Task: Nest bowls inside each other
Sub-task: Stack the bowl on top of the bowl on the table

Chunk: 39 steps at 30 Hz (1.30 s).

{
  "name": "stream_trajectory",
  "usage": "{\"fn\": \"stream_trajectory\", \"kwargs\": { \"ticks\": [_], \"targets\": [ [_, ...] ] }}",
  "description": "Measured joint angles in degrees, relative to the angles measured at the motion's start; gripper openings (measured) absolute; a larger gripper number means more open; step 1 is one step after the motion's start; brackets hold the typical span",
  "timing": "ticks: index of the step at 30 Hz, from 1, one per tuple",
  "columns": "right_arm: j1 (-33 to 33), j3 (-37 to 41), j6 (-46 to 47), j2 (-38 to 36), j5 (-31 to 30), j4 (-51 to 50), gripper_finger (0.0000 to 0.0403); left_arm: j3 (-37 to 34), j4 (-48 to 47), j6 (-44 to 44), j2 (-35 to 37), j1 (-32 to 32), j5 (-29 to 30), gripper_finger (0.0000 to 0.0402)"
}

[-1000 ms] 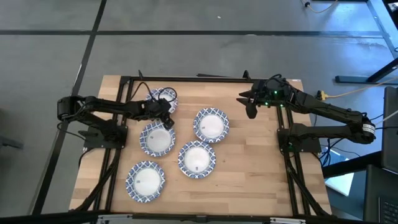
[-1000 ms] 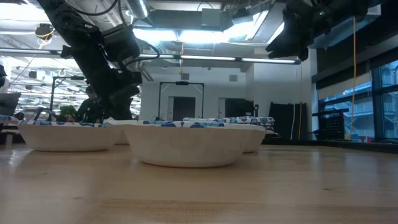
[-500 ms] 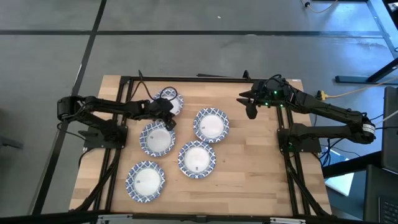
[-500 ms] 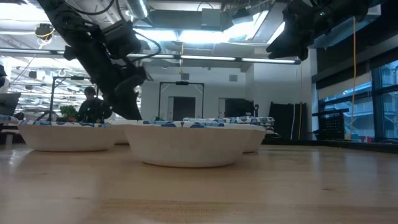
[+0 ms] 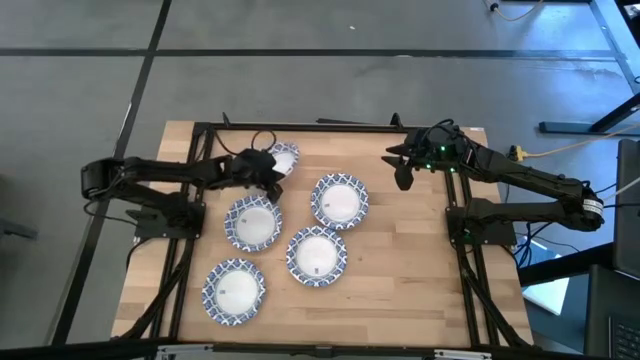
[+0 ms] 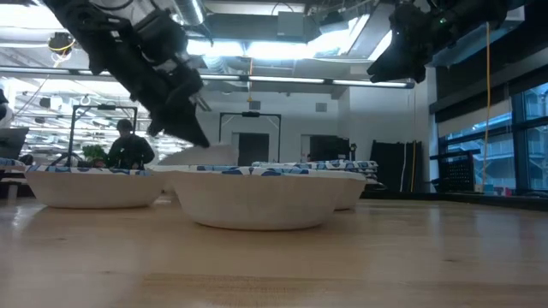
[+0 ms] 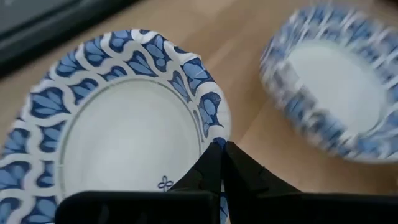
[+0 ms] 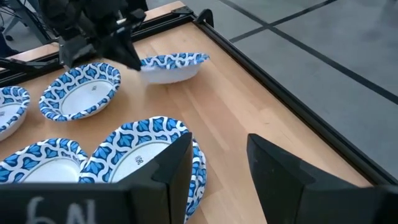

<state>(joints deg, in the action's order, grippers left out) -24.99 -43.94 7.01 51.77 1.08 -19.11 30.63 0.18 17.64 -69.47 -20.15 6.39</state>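
Five bowls are showing in the high view. Nearest the lower edge of that frame, one bowl [image 5: 234, 290] is sitting at lower left on the wooden table [image 5: 410, 280]. Just above and to the right of it another bowl [image 5: 317, 255] is lying near the middle, touching or nearly touching a third [image 5: 340, 200] above it. A fourth bowl [image 5: 252, 222] is resting left of centre.

The fifth bowl [image 5: 281, 158] is being held in the upper left of the table area, tilted and raised off the wood, as the right wrist view shows it [image 8: 171, 66] hanging clear of the surface. The left gripper [image 5: 262, 172] is pinching its patterned rim: in the left wrist view the two dark fingers [image 7: 219, 168] are closing narrowly over the rim of this bowl [image 7: 118, 124], with the fourth bowl blurred beside it [image 7: 333, 93].

The right gripper [image 5: 402, 170] is hovering high over the upper right of the table, well apart from every bowl; in the right wrist view its fingers [image 8: 273, 171] are standing moderately apart, holding nothing.

The table is pale wood with a black frame [image 5: 300, 127] around it, standing on a grey floor [image 5: 300, 60]. In the low view, a bright room with ceiling lights and a dark doorway [image 6: 250, 137] is stretching behind, and a person [image 6: 128, 147] is appearing at far left.
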Motion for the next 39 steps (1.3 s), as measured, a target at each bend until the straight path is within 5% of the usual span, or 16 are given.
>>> {"fn": "stream_trajectory", "kwargs": {
  "ticks": [11, 15, 22, 28, 39],
  "targets": [
    [0.0, 0.0, 0.0, 0.0, 0.0, 0.0, 0.0154, 1.4, 0.7, -1.7, 3.9, -0.1, -2.8, 0.0],
    [0.0, 0.0, 0.0, 0.0, -0.1, 0.0, 0.0154, 6.2, 0.2, -6.4, 3.8, 1.9, -5.9, 0.0],
    [0.0, 0.0, 0.3, 0.0, -0.1, 0.0, 0.0154, 19.0, -10.2, -14.1, 2.4, 6.3, -3.0, 0.0],
    [0.0, 0.0, 0.5, 0.0, -0.1, 0.0, 0.0154, 28.2, -19.9, -18.5, -4.4, 11.6, 1.2, 0.0],
    [0.0, 0.0, 0.5, 0.0, -1.1, 0.0, 0.0154, 40.1, -20.3, -22.0, -22.5, 17.0, 1.1, 0.0]
  ]
}}
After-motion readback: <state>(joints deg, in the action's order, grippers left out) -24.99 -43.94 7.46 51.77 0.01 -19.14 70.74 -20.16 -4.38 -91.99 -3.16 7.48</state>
